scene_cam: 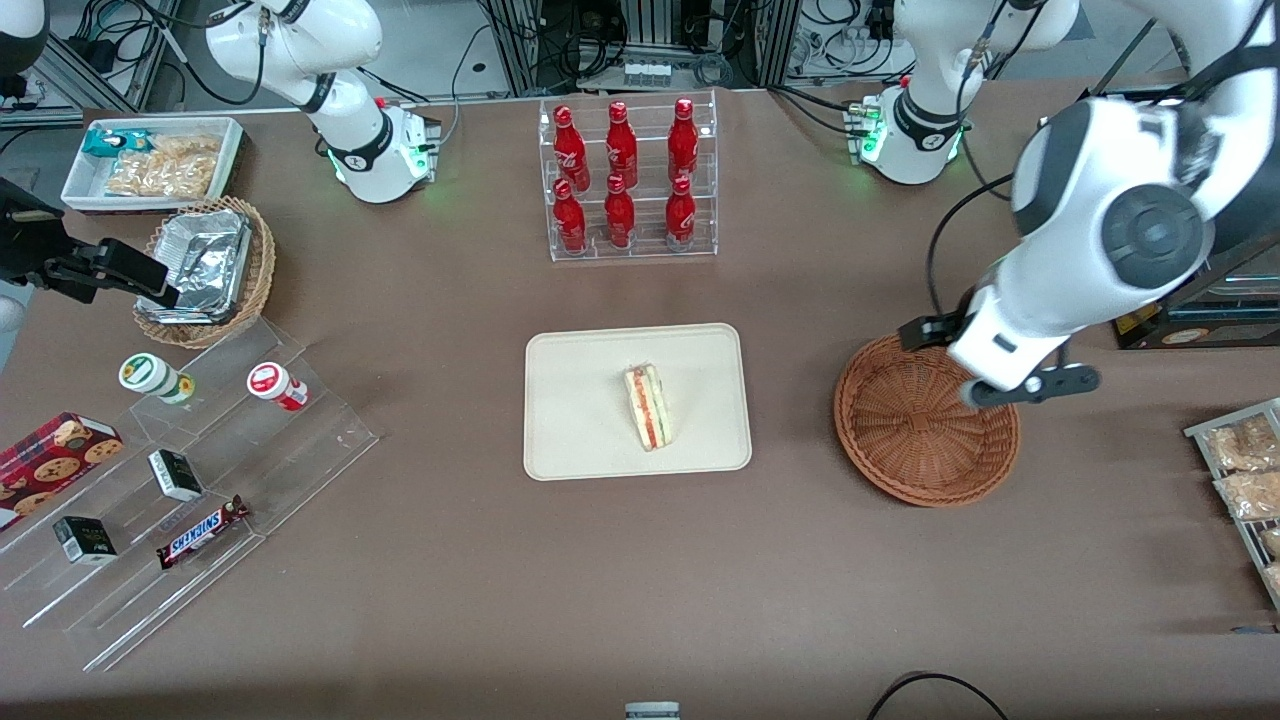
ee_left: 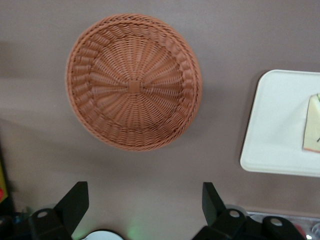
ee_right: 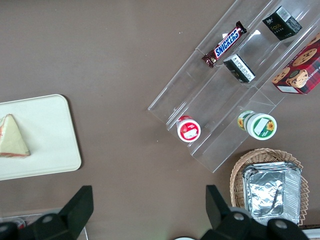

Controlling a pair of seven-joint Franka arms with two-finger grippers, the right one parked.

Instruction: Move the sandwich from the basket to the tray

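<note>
The sandwich point(scene_cam: 650, 405) lies on the cream tray point(scene_cam: 580, 400) in the middle of the table, cut edge with red and green filling up. It also shows in the left wrist view point(ee_left: 312, 122) on the tray point(ee_left: 275, 125), and in the right wrist view point(ee_right: 12, 137) on the tray point(ee_right: 50, 130). The reddish-brown wicker basket point(scene_cam: 915, 425) stands empty beside the tray, toward the working arm's end; its bare woven floor shows in the left wrist view point(ee_left: 132, 82). My left gripper point(scene_cam: 992, 372) hovers high over the basket's rim, open and empty point(ee_left: 145, 195).
A clear rack of red bottles point(scene_cam: 625, 180) stands farther from the front camera than the tray. A stepped acrylic shelf with snacks point(scene_cam: 180, 470), a tan basket of foil containers point(scene_cam: 205, 265) and a white bin point(scene_cam: 150, 160) lie toward the parked arm's end. Snack packets point(scene_cam: 1245, 470) lie at the working arm's end.
</note>
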